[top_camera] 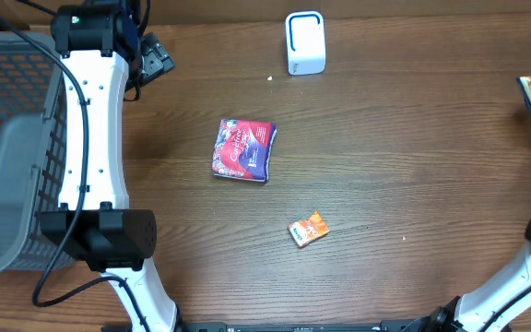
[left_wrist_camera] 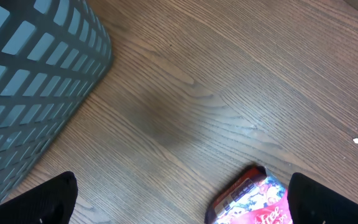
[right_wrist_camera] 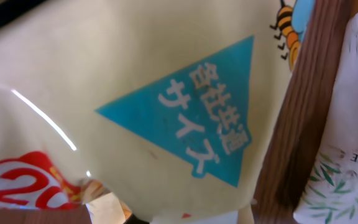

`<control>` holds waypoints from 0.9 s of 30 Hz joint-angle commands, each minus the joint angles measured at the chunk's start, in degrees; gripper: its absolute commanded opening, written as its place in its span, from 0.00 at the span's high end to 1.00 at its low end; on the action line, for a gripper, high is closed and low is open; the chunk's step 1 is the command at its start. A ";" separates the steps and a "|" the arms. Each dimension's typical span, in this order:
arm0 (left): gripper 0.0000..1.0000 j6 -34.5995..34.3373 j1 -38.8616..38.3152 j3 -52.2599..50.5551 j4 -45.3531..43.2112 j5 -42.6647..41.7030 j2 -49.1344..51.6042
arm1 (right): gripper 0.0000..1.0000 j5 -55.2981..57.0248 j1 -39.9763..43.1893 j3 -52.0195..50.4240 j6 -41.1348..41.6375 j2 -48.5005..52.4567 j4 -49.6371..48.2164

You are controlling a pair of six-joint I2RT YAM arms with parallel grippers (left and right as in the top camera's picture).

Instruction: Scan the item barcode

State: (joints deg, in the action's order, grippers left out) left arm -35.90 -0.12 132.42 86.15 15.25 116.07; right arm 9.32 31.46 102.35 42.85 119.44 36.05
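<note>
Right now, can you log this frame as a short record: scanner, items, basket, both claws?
scanner: white barcode scanner, far side of wooden table
middle items: red-purple packet; small orange packet
basket: grey mesh basket, left side
left claw: open, holding nothing
right claw: shut, close against a yellow packet; grip unclear

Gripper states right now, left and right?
Left gripper: open, holding nothing.
Right gripper: shut; yellow packet fills its view, whether held cannot be told.
</note>
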 commanded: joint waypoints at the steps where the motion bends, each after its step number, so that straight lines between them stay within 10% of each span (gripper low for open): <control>1: 0.00 -0.52 0.09 0.42 0.17 0.15 0.83 | 0.95 6.60 0.20 0.02 3.41 1.90 -1.29; 7: 0.00 -0.52 0.11 0.42 0.17 0.15 0.83 | 0.66 11.02 1.99 0.04 -1.20 2.08 -1.01; 10: 0.00 -0.52 0.11 0.42 0.17 0.15 0.83 | 0.33 11.02 4.02 0.04 -2.84 2.08 0.81; 17: 0.00 -0.52 0.11 0.42 0.17 0.15 0.83 | 0.37 4.15 9.51 0.17 -3.02 -0.98 5.88; 23: 0.00 -0.52 0.11 0.42 0.17 0.15 0.83 | 0.01 -25.68 10.51 0.87 -16.61 -7.37 5.70; 27: 0.00 -0.52 0.11 0.42 0.17 0.15 0.83 | 0.00 -50.75 8.68 0.87 -23.45 -10.80 7.48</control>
State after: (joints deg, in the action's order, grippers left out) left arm -35.90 -0.12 132.42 86.15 15.22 116.07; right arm -16.49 42.30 101.97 27.55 113.89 42.57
